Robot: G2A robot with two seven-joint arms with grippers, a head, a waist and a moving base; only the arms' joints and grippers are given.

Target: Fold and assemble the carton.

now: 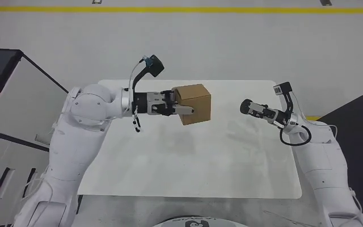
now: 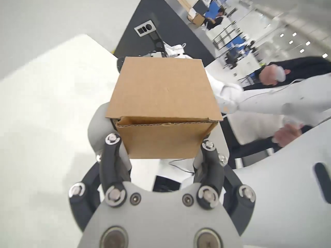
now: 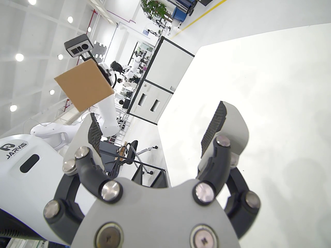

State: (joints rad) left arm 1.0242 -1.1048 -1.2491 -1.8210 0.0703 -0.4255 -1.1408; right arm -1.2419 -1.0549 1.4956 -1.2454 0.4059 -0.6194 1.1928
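The carton (image 1: 193,103) is a small brown cardboard box, folded into a closed cube, held in the air above the white table (image 1: 227,170). My left gripper (image 1: 177,108) is shut on the carton's side, one finger on each of two opposite faces. In the left wrist view the carton (image 2: 163,104) sits between the fingers (image 2: 111,153), with a tucked flap edge facing the camera. My right gripper (image 1: 245,106) hovers open over the right part of the table, well apart from the carton. From the right wrist view the carton (image 3: 84,88) appears far off beyond the open right gripper (image 3: 157,125).
The table's white top (image 3: 258,78) is bare. A grey cabinet (image 1: 22,96) stands beside its left edge. A dark surface (image 1: 346,113) lies off the right edge. A yellow floor line (image 1: 181,9) runs behind the table.
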